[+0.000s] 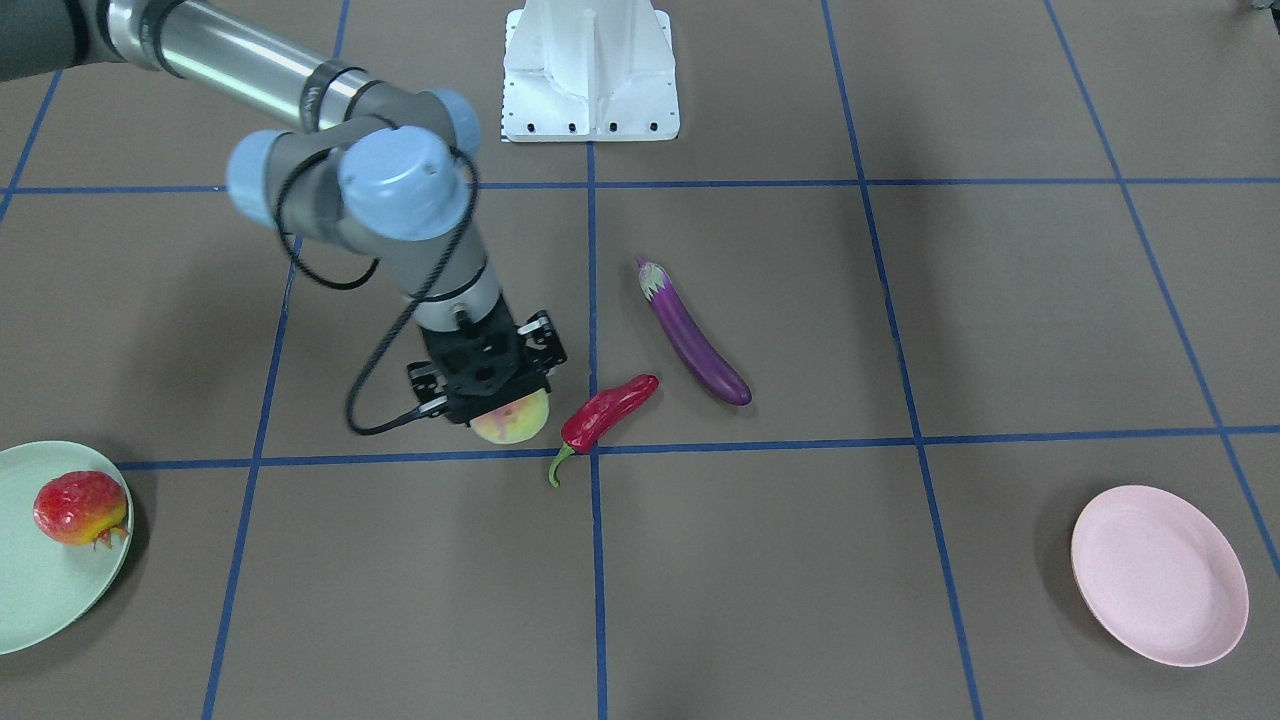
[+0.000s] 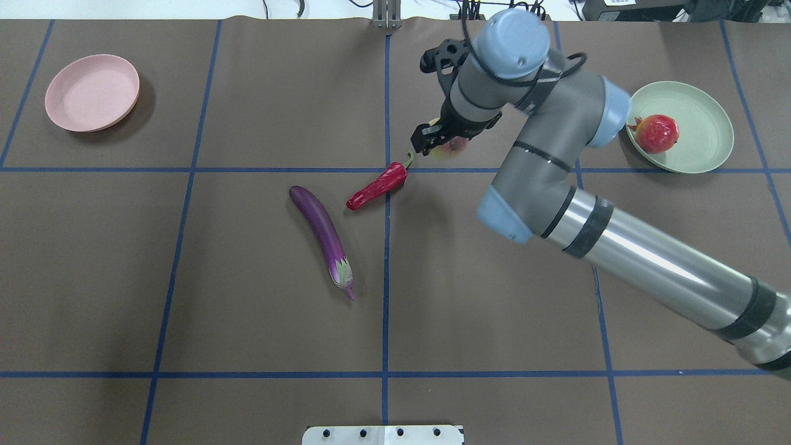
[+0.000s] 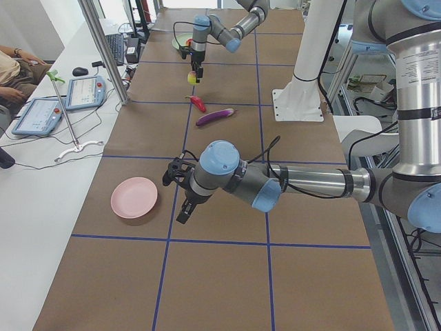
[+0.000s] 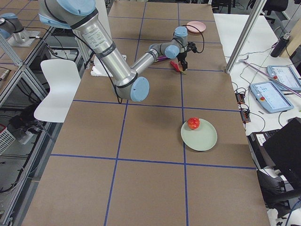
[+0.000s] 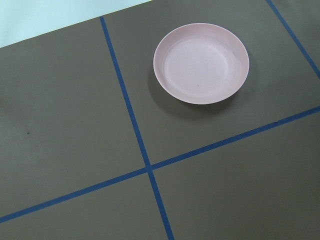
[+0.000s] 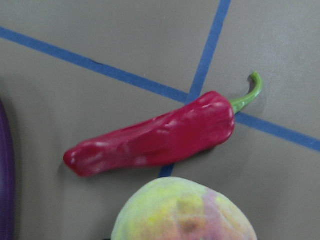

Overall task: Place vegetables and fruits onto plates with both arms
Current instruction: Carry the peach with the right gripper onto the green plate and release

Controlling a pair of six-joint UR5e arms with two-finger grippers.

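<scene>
My right gripper [image 1: 503,402] is shut on the pale yellow-green peach [image 1: 516,421], just beside the red chili pepper [image 1: 608,408]. The peach fills the bottom of the right wrist view [image 6: 182,212], with the chili [image 6: 155,137] behind it. The purple eggplant [image 1: 692,335] lies next to the chili. The red-orange pomegranate [image 1: 78,507] rests on the pale green plate [image 1: 30,600]. The pale pink plate [image 1: 1160,575] holds nothing. My left gripper [image 3: 183,205] hovers near the pink plate [image 3: 134,197]; it is open.
The white robot base [image 1: 590,70] stands at the table's edge on the robot's side. Blue tape lines cross the brown table. Tablets and a person's arm lie beyond the left edge in the exterior left view.
</scene>
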